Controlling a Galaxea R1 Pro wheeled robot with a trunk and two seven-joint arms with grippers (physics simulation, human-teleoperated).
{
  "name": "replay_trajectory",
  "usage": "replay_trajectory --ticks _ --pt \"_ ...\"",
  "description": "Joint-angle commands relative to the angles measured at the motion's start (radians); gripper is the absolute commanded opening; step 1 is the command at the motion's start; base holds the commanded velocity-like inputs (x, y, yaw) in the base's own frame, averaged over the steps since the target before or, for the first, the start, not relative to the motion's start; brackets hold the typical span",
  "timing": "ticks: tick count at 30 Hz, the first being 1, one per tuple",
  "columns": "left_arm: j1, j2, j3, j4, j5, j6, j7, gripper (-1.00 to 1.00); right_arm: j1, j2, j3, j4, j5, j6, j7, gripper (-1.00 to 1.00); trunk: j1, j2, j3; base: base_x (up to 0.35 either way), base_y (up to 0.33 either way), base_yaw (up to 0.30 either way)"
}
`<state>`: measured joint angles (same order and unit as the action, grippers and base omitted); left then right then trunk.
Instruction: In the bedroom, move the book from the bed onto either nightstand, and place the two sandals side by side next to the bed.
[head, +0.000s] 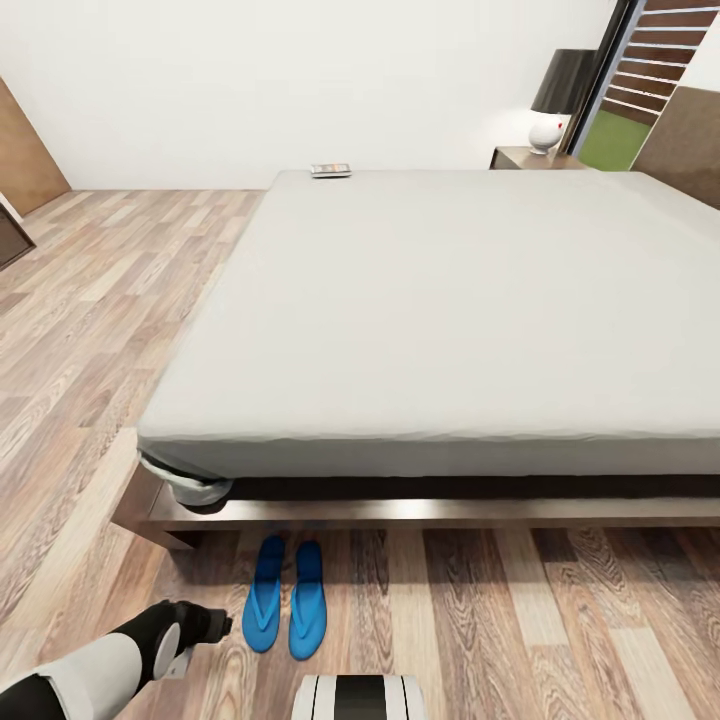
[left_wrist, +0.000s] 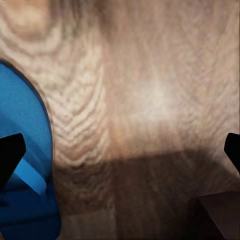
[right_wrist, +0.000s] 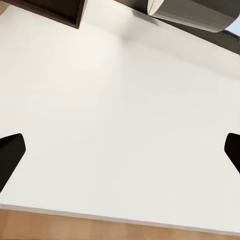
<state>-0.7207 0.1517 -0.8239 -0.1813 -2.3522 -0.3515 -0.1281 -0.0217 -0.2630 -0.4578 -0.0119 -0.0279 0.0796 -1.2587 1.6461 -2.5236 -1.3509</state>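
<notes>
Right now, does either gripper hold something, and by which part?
Nothing is held. The left gripper is open above the floor beside a sandal; the right gripper is open too.

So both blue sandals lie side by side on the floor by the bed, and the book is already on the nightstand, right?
Not quite. The two sandals do lie side by side on the floor by the bed, but the book is on the mattress at its far edge, not on the nightstand. The head view shows it.
</notes>
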Motion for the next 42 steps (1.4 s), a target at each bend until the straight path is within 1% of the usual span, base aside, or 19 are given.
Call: replay_trajectory --ticks 1,3,8,11,14,15,17,18,19,21,22,24,25,28,30,31,36,37,42 --pt "0.010 0.001 0.001 -0.002 -0.004 -0.006 -0.003 1.00 -0.001 0.000 0.002 -0.004 -0.003 0.015 -0.001 1.00 0.000 0.000 -0.001 0.000 0.000 0.000" --pt "0.020 0.002 0.001 0.000 -0.004 -0.005 -0.004 1.00 -0.002 0.000 0.002 -0.008 -0.003 0.021 0.001 1.00 0.000 0.000 -0.001 0.000 0.000 0.000" --pt "0.056 0.007 0.001 0.009 -0.004 -0.003 -0.004 1.00 -0.005 0.000 0.002 -0.029 -0.003 0.039 0.006 1.00 -0.002 0.001 0.019 0.000 0.000 0.000" --pt "0.068 0.012 0.002 0.027 -0.004 -0.002 -0.003 1.00 -0.005 0.000 0.002 -0.033 -0.003 0.042 0.007 1.00 -0.004 0.002 0.030 0.000 0.000 0.000" --pt "0.080 0.023 0.005 0.069 -0.004 0.004 -0.002 1.00 -0.007 0.001 0.003 -0.038 -0.003 0.045 0.009 1.00 -0.004 0.002 0.030 0.000 0.000 0.000" --pt "0.080 0.023 0.005 0.069 -0.004 0.004 -0.002 1.00 -0.007 0.001 0.003 -0.038 -0.003 0.045 0.009 1.00 -0.004 0.002 0.030 0.000 0.000 0.000" --pt "0.085 0.038 0.007 0.098 -0.004 0.019 -0.002 1.00 -0.008 0.001 0.003 -0.041 -0.003 0.046 0.009 1.00 -0.004 0.002 0.030 0.000 0.000 0.000" --pt "0.085 0.038 0.007 0.098 -0.004 0.019 -0.002 1.00 -0.008 0.001 0.003 -0.041 -0.003 0.046 0.009 1.00 -0.004 0.002 0.030 0.000 0.000 0.000" --pt "0.086 0.050 0.008 0.110 -0.004 0.032 -0.003 1.00 -0.009 0.001 0.003 -0.043 -0.003 0.046 0.010 1.00 -0.004 0.002 0.030 0.000 0.000 0.000" --pt "0.089 0.083 0.010 0.128 -0.004 0.068 -0.014 1.00 -0.012 0.000 0.004 -0.050 -0.003 0.047 0.017 1.00 -0.004 0.002 0.030 0.000 0.000 0.000" --pt "0.089 0.083 0.010 0.128 -0.004 0.068 -0.014 1.00 -0.012 0.000 0.004 -0.050 -0.003 0.047 0.017 1.00 -0.004 0.002 0.030 0.000 0.000 0.000" --pt "0.090 0.123 0.011 0.139 -0.004 0.111 -0.044 1.00 -0.014 0.000 0.009 -0.056 -0.003 0.047 0.034 1.00 -0.004 0.002 0.030 0.000 0.000 0.000" --pt "0.090 0.123 0.011 0.139 -0.004 0.111 -0.044 1.00 -0.014 0.000 0.009 -0.056 -0.003 0.047 0.034 1.00 -0.004 0.002 0.030 0.000 0.000 0.000" --pt "0.092 0.178 0.012 0.150 -0.004 0.179 -0.121 1.00 -0.016 -0.001 0.022 -0.062 -0.003 0.047 0.068 1.00 -0.004 0.002 0.030 0.000 0.000 0.000" --pt "0.093 0.206 0.013 0.155 -0.004 0.224 -0.180 1.00 -0.017 -0.002 0.030 -0.065 -0.002 0.047 0.086 1.00 -0.004 0.002 0.030 0.000 0.000 0.000" --pt "0.093 0.206 0.013 0.155 -0.004 0.224 -0.180 1.00 -0.017 -0.002 0.030 -0.065 -0.002 0.047 0.086 1.00 -0.004 0.002 0.030 0.000 0.000 0.000" --pt "0.112 0.272 0.014 0.164 -0.004 0.317 -0.300 1.00 -0.019 -0.005 0.040 -0.068 -0.001 0.048 0.109 1.00 -0.004 0.002 0.030 0.000 0.000 0.000" --pt "0.112 0.272 0.014 0.164 -0.004 0.317 -0.300 1.00 -0.019 -0.005 0.040 -0.068 -0.001 0.048 0.109 1.00 -0.004 0.002 0.030 0.000 0.000 0.000" --pt "0.136 0.333 0.014 0.167 -0.004 0.388 -0.402 1.00 -0.019 -0.005 0.044 -0.069 0.000 0.048 0.117 1.00 -0.004 0.002 0.030 0.000 0.000 0.000"
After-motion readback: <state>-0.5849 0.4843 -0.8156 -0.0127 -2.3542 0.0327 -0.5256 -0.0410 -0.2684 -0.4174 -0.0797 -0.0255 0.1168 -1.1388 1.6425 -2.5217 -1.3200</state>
